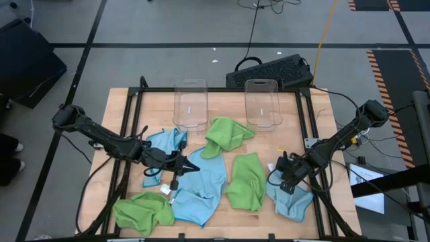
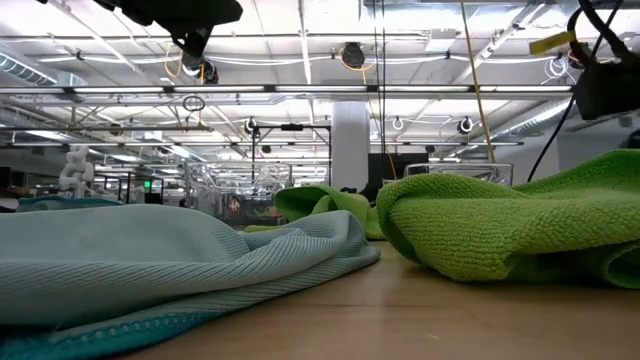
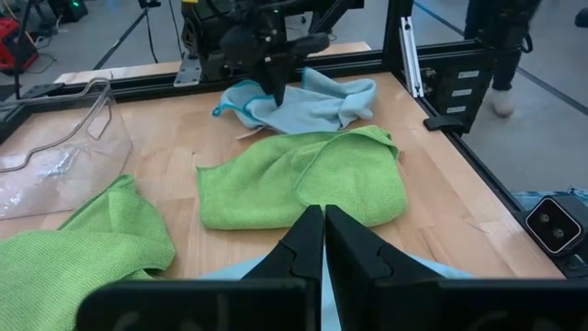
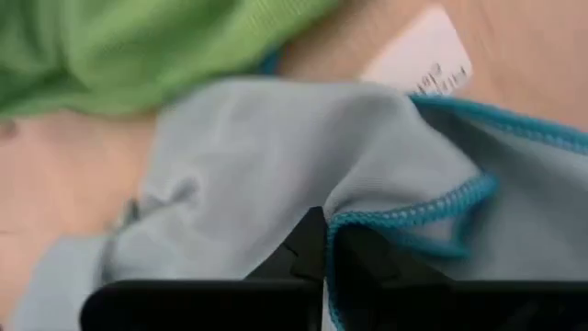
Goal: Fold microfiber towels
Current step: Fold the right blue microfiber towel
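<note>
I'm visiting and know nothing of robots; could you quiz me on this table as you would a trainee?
1. True or false: the right gripper is shut on the light blue towel.
2. How many clear plastic bins stand at the table's far edge: A one, B two, C four?
3. What colour is the towel at the near left corner?

Key: 1 true; 2 B; 3 lime green.

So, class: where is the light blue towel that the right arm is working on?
In the high view, that light blue towel lies at the table's front right, just right of a green towel, under the right gripper.
</note>
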